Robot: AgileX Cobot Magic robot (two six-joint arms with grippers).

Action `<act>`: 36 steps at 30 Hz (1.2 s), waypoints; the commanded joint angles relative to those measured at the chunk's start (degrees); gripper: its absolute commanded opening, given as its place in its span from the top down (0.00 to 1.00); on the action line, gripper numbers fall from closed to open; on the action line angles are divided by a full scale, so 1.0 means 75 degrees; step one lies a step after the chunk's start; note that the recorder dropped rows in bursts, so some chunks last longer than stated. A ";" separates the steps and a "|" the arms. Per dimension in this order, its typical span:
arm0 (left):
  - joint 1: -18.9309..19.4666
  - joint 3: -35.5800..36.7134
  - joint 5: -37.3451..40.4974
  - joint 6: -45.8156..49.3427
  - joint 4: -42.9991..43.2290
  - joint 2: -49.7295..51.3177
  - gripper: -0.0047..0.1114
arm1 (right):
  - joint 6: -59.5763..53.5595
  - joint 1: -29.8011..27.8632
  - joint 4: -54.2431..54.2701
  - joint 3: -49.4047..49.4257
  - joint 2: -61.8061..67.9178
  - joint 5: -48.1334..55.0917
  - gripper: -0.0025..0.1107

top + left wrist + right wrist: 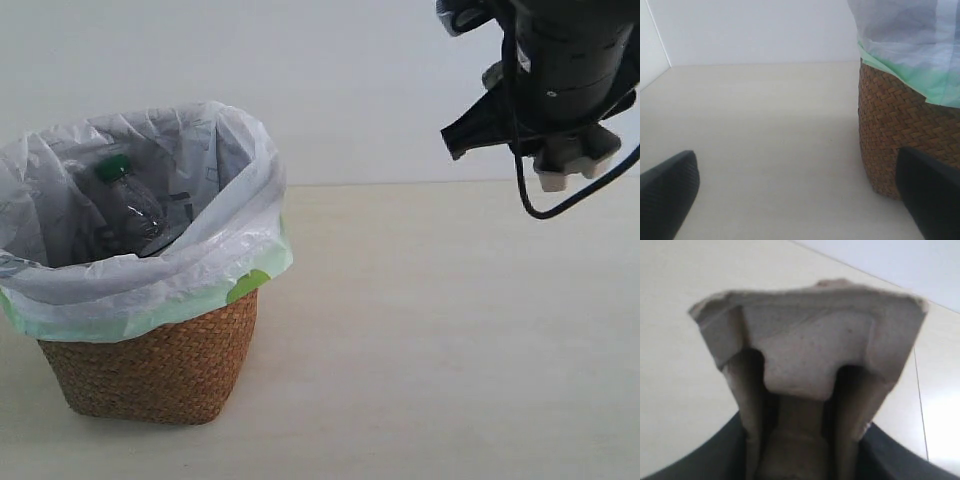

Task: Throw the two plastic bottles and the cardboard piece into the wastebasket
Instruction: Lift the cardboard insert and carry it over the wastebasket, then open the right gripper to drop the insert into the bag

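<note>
Grips the cardboard piece [810, 355] in the right gripper [805, 455], pinched near one end, with most of the tray sticking out past the dark fingers [890, 465]. Hangs high above the table [450, 350], well apart from the wastebasket [150, 370] on the other side. Finds the green-capped bottle [128, 200] lying down inside the bag [200, 150]; cannot make out the second bottle among the folds. Shows the left gripper [800, 200] spread wide and empty, low beside the wastebasket's woven side. Likely troubles from here: letting go too early and dropping short of the rim onto the table; clipping the loose bag edge with the protruding end and dragging or tipping a probably light wastebasket; slipping out of so shallow a pinch during the swing across; landing flat on the folded-over bag and sliding off outside.
</note>
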 commanded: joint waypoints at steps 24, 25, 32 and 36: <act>0.0019 -0.0029 -0.0064 -0.0067 -0.0015 -0.0024 0.03 | -0.4951 0.0033 1.0763 -0.1470 -0.0249 -0.3354 0.17; 0.0019 -0.0029 -0.0064 -0.0067 -0.0015 -0.0024 0.03 | -0.4951 0.0033 1.0693 -0.1470 -0.0249 -0.3292 0.17; 0.0019 -0.0029 -0.0064 -0.0067 -0.0015 -0.0024 0.03 | -0.4379 -0.0005 0.9377 -0.1470 -0.0262 -0.2371 0.17; 0.0019 -0.0029 -0.0064 -0.0067 -0.0015 -0.0024 0.03 | -0.3622 -0.0005 0.8154 -0.1470 -0.0277 -0.1635 0.20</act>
